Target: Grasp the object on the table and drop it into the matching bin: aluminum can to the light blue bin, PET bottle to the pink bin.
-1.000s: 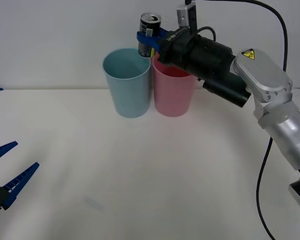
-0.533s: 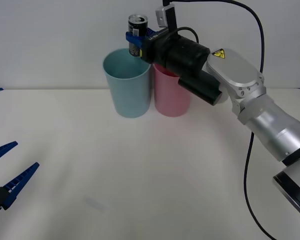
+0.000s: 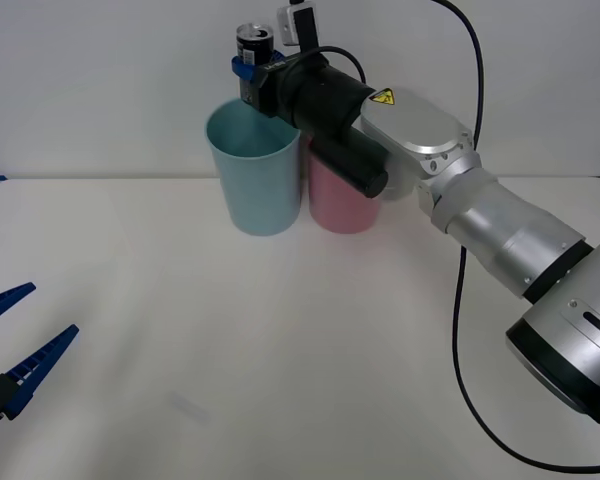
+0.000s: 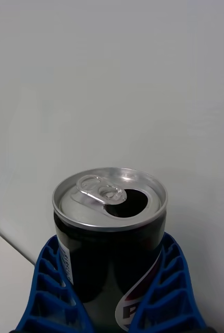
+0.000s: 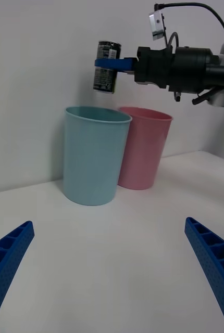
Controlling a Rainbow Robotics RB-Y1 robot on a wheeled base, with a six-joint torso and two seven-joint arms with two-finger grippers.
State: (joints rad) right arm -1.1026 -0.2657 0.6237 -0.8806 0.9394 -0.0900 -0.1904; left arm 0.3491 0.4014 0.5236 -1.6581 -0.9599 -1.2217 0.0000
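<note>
The aluminum can, dark with a silver top and pull tab, hangs upright in the air, and my right gripper is shut on its body. It is held just above the far rim of the light blue bin, also seen from the left wrist with the can over the light blue bin. The pink bin stands touching the blue one on its right, partly hidden by my right arm. Over the table's near left corner, my left gripper rests open.
A plain white wall rises behind the bins. The white tabletop spreads wide in front of them, with a faint mark near the front.
My right gripper has carried the can leftward, from above the seam between the two bins to above the light blue bin's far rim. The left arm has not moved.
</note>
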